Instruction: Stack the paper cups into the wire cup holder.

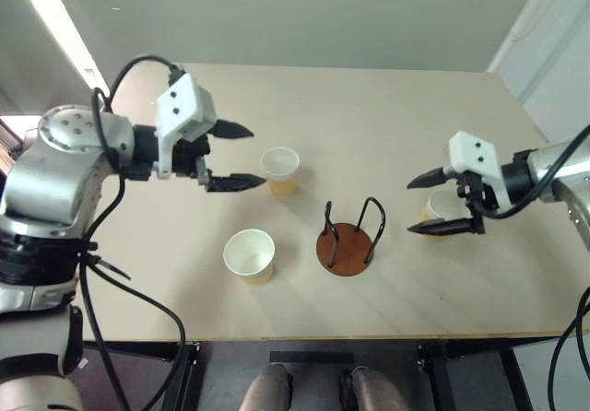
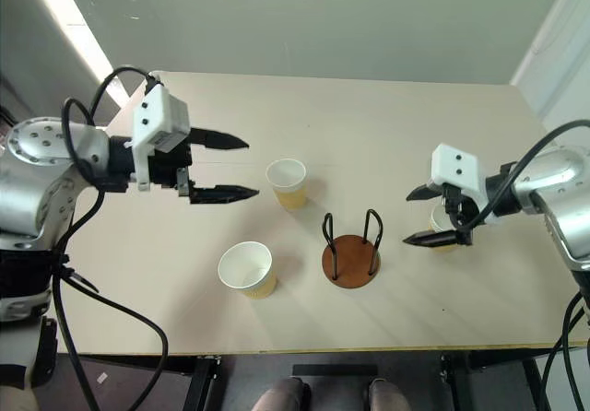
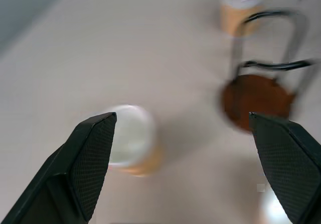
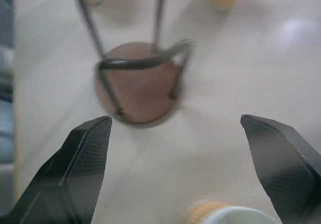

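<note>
Readable text: none.
Paper cups: plain, unprinted, no logo or lettering.
Wire cup holder: bare disc base, unmarked.
Table: plain surface, unlabelled.
White gripper housings: no legible marking.

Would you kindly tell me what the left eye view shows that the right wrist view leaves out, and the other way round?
Left eye view adds: the left gripper, open, beside the far cup; the near cup whole; the table out to its edges.
Right wrist view adds: a close look through the wire loops at the holder's bare disc base.
Both share: the wire cup holder, empty; the right gripper, open; the right cup just beside it.
</note>
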Available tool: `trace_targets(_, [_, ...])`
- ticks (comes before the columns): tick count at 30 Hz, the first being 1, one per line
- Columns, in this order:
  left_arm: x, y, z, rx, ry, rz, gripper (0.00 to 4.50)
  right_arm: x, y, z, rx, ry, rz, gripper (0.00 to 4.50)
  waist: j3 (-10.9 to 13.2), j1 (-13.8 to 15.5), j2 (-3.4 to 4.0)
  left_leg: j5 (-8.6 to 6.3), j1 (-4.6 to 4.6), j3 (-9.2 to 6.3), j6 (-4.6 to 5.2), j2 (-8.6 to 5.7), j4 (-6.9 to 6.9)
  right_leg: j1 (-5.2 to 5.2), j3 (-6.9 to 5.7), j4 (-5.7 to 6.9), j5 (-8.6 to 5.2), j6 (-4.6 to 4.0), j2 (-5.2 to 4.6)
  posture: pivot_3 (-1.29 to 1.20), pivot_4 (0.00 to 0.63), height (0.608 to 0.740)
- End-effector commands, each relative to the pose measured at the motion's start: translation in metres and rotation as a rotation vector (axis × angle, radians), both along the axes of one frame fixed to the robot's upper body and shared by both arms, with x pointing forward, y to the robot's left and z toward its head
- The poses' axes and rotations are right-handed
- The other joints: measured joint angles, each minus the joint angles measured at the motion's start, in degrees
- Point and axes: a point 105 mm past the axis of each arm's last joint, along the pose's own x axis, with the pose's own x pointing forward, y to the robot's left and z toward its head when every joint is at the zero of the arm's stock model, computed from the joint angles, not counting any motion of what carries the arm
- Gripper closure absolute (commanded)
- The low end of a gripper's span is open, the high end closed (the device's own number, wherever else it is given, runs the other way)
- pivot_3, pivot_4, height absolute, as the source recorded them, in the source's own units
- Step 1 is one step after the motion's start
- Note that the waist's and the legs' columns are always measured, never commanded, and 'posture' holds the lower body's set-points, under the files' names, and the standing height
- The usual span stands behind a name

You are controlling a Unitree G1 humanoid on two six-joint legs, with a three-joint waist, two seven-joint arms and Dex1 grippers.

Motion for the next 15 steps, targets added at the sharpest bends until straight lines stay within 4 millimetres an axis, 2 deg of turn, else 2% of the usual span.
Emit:
trace_targets(1, [0.017, 0.003, 0.002, 0.162, -0.156, 0.048, 0.00, 0.000, 0.003, 0.028, 0.082, -0.063, 0.002, 0.24, 0.0, 0.0, 0.01, 0.00, 0.00, -0.01, 0.00, 0.00, -0.03, -0.01, 0.00, -0.03, 0.00, 0.00, 0.00, 0.00, 0.150, 0.740])
trace_targets(6, [0.025, -0.004, -0.011, 0.298, -0.169, 0.007, 0.00, -0.005, 0.007, 0.038, 0.132, -0.040, 0.017, 0.24, 0.0, 0.1, 0.00, -0.01, -0.12, -0.02, 0.02, 0.00, -0.07, -0.03, -0.01, -0.03, 0.00, 0.00, 0.01, 0.00, 0.150, 0.740])
trace_targets(11, [0.031, -0.010, -0.023, 0.362, -0.139, -0.029, 0.00, -0.007, 0.009, 0.042, 0.152, -0.036, 0.021, 0.24, 0.0, 0.2, 0.00, -0.01, -0.28, -0.04, 0.03, -0.01, -0.06, -0.09, -0.03, -0.02, 0.01, 0.02, 0.00, 0.00, 0.150, 0.740])
trace_targets(15, [0.046, -0.017, -0.025, 0.411, -0.162, -0.035, 0.00, -0.008, 0.011, 0.042, 0.155, -0.034, 0.022, 0.24, 0.0, 0.3, 0.00, -0.01, -0.30, -0.06, 0.03, 0.00, -0.01, -0.09, -0.04, -0.02, 0.03, 0.05, 0.00, 0.00, 0.150, 0.740])
